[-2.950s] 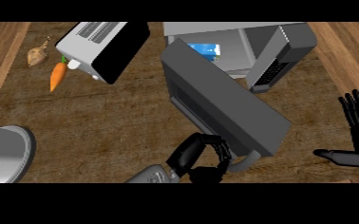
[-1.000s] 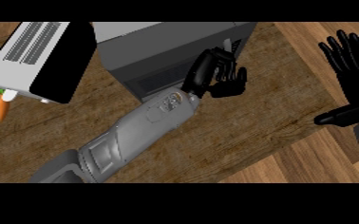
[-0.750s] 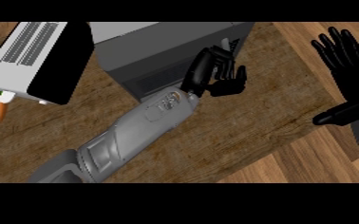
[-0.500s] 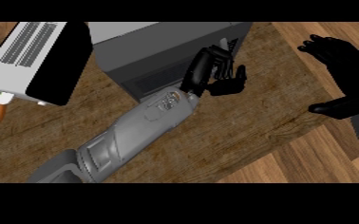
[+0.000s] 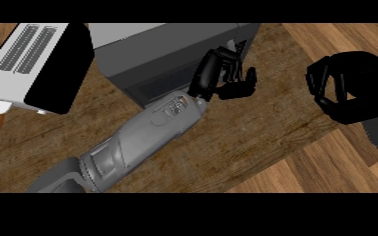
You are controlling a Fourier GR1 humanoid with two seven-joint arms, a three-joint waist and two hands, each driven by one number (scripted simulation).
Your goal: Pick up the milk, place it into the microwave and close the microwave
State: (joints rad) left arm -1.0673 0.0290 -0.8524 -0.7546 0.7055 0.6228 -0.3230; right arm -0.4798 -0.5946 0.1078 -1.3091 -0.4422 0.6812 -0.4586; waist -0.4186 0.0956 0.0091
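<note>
At nine to ten o'clock in the head view a toaster (image 5: 40,62) lies on the wooden counter (image 5: 244,130), its white slotted top turned toward the upper left and its black side facing right. A small orange sliver shows at the left edge just below it, too little to name. From about seven o'clock a grey forearm (image 5: 129,145) runs diagonally up toward the centre and ends in the left hand (image 5: 221,77), a little toward twelve o'clock from the middle. That hand lies against the dark front of the microwave (image 5: 170,50), near the front's right edge; its fingers are bent and hooked, reaching toward about two o'clock in front of the panel, with nothing held in them. The microwave fills the band from eleven to one o'clock, its grey top toward the upper edge and its darker front facing the forearm; the front looks closed, with no gap showing. The milk is nowhere to be seen, so I cannot tell where it sits. At three o'clock the right hand (image 5: 343,87) hangs over the counter's edge, its fingers curled inward around nothing, well apart from the microwave
</note>
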